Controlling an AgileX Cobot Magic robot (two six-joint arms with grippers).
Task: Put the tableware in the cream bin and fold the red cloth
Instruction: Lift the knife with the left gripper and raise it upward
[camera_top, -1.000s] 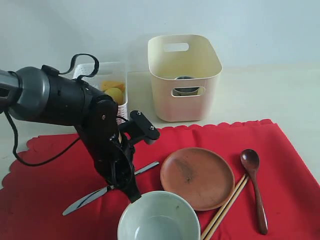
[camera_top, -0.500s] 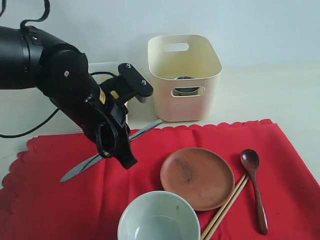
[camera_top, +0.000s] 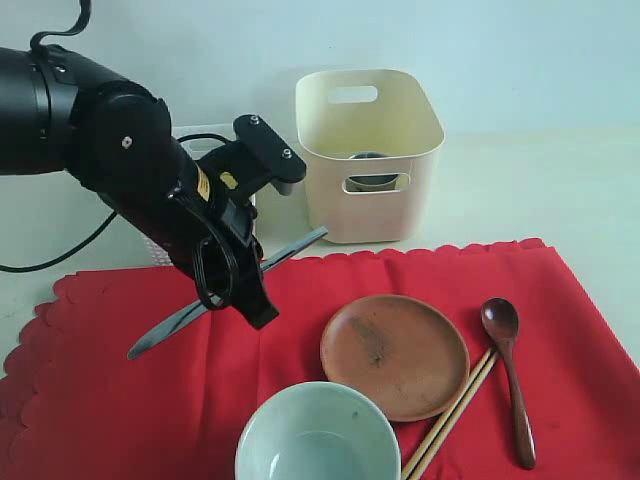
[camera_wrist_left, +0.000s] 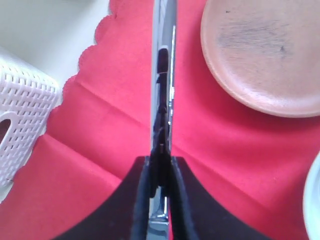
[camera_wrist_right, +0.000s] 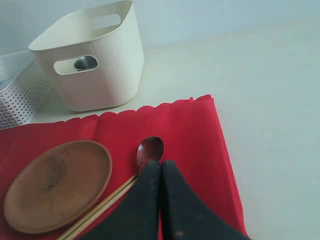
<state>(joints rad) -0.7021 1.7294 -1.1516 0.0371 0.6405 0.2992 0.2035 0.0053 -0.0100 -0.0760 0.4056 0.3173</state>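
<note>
My left gripper (camera_top: 238, 288) is shut on the knife (camera_top: 165, 332) and holds it in the air above the left part of the red cloth (camera_top: 100, 400), slanted with one end towards the cream bin (camera_top: 330, 190). In the left wrist view the knife (camera_wrist_left: 162, 75) runs out from between the fingertips (camera_wrist_left: 145, 172). A steel cup (camera_top: 372, 180) shows inside the bin. The brown plate (camera_top: 395, 355), pale green bowl (camera_top: 318, 435), dark spoon (camera_top: 510, 370) and chopsticks (camera_top: 450, 415) lie on the cloth. My right gripper (camera_wrist_right: 161, 165) is shut and empty, in the air well short of the spoon (camera_wrist_right: 151, 149).
A white lattice basket (camera_wrist_left: 20, 115) stands left of the bin, behind my left arm. Bare pale tabletop (camera_top: 560, 190) lies right of the bin and beyond the cloth's far edge.
My left gripper has lifted the knife off the cloth and carried it up and back towards the bin. The other tableware and the right gripper have not moved.
</note>
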